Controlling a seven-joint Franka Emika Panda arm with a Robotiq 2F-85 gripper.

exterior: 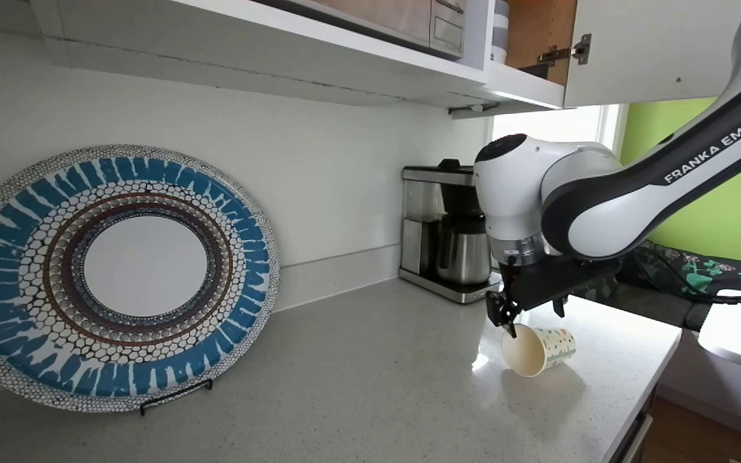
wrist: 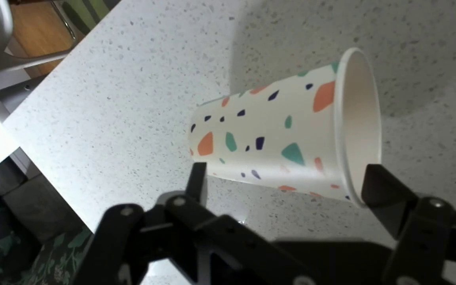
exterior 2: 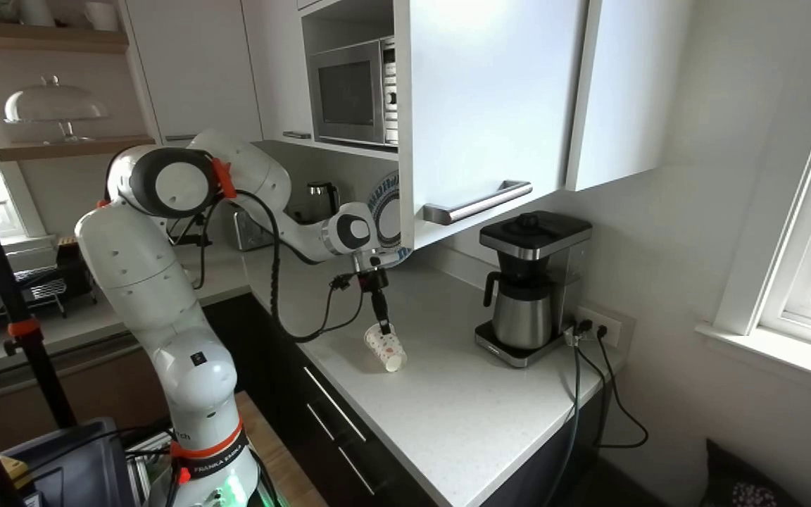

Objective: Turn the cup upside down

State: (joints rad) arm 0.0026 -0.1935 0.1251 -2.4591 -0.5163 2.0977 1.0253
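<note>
The white cup with orange, green and dark speckles lies on its side on the grey counter. It shows in both exterior views (exterior: 558, 346) (exterior 2: 385, 348) and in the wrist view (wrist: 267, 130). Its mouth points right in the wrist view, its narrow base left. My gripper (exterior: 536, 325) is right above the cup with its fingers wide apart along the cup's length. In the wrist view the gripper (wrist: 286, 168) has one fingertip overlapping the base and one overlapping the mouth's rim. Whether either fingertip touches the cup I cannot tell.
A coffee maker with a steel carafe (exterior: 464, 254) (exterior 2: 522, 315) stands by the wall behind the cup. A large blue patterned plate (exterior: 251, 257) leans on the wall. Cabinets with an open door (exterior 2: 493, 91) hang above. The counter's edge (exterior: 657, 363) is near the cup.
</note>
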